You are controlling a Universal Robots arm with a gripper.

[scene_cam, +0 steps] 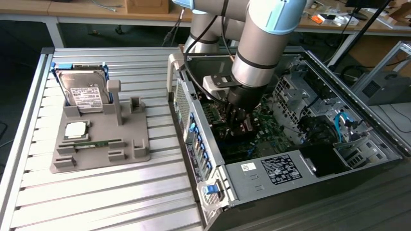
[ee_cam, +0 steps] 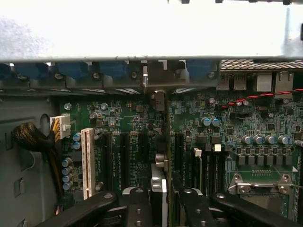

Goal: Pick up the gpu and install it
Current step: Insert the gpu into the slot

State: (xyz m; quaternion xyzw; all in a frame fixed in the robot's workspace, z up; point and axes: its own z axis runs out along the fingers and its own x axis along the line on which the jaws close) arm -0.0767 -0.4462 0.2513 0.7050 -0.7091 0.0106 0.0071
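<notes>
From the exterior view I have the arm reaching down into the open computer case (scene_cam: 359,144), with the gripper (scene_cam: 239,126) low over the motherboard (scene_cam: 273,126). The arm's wrist hides most of what sits between the fingers there, so I lean on the wrist view.

In the wrist view the gripper (ee_cam: 163,208) is clamped on the gpu (ee_cam: 160,156), which I see edge-on as a thin vertical card running from the fingers toward the case's back wall. The black fingers (ee_cam: 138,208) press against it from both sides. The card's lower edge is over the motherboard (ee_cam: 236,123), in line with the dark expansion slots (ee_cam: 124,156); I cannot tell whether it is seated in a slot or just above one, since the card's own body covers the contact line. A white slot (ee_cam: 87,161) stands apart from the card.

In the exterior view, at about 9 o'clock from the case, a grey parts tray (scene_cam: 96,149) lies on the slatted table (scene_cam: 96,202). The hard drive (scene_cam: 86,94) stands in it at the far end, and a green memory stick (scene_cam: 96,143) lies nearer. The arm's upper links run out of frame at 12 o'clock.
</notes>
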